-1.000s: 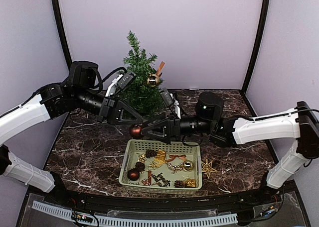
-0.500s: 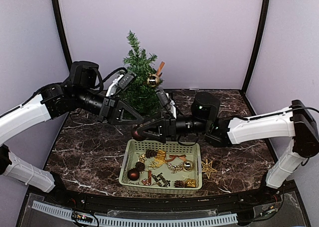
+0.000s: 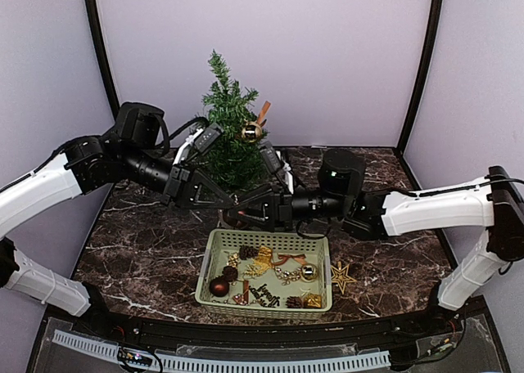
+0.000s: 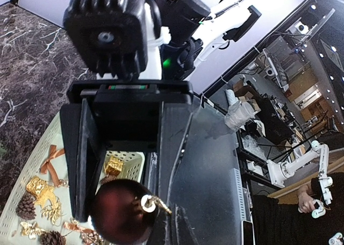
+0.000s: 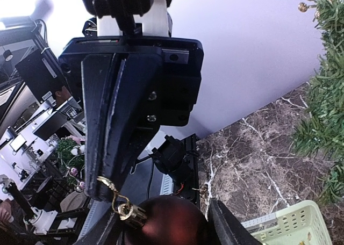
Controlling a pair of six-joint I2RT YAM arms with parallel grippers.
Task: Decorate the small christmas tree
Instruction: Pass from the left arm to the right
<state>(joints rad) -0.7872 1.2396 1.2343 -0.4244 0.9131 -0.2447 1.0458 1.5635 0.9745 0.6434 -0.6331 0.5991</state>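
Right wrist: dark red bauble (image 5: 166,224) in two grips.
Right fingers (image 5: 228,227) clamped it; left fingers (image 5: 105,148), at 11 o'clock, pinched its gold loop (image 5: 109,186).

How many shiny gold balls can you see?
2. One gold ball hangs on the right side of the small christmas tree. The other gold ball lies in the basket, right of the middle. More could be hidden under the other decorations there.
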